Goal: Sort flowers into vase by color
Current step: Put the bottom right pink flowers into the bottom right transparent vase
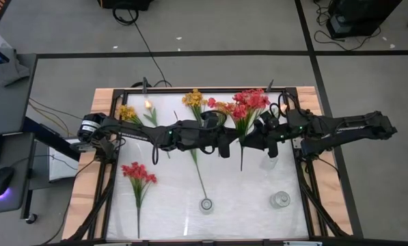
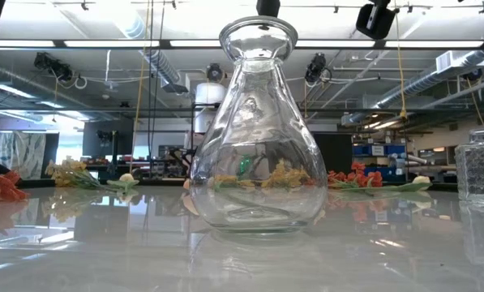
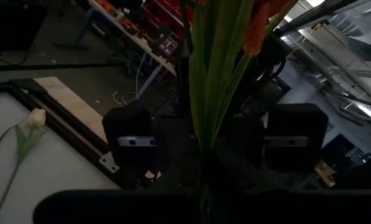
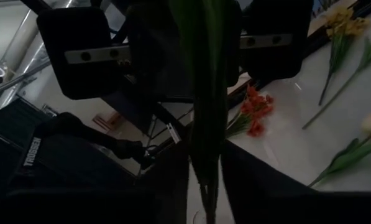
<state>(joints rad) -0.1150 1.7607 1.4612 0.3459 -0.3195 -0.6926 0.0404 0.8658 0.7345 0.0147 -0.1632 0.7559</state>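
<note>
A red flower cluster with a long green stem hangs above the table's middle, between my two grippers. My left gripper comes from the left and is shut on the stem. My right gripper faces it from the right, still closing on the stem. Two clear glass vases stand near the front edge. The round one fills the low view. Another red cluster lies flat at the near left. My left gripper pinches the red flower's green stems between its two fingers, level from the table's left, fingers across the stem. The flower is clear of the table, heads toward the far edge. My right gripper has the same stem between its two fingers, level from the table's right, across the stem; the stem end hangs free toward the near edge.
Yellow clusters and a pale peach bud lie along the far side. One long stem runs toward the round vase. A small glass thing sits under my right arm. A black frame rims the table.
</note>
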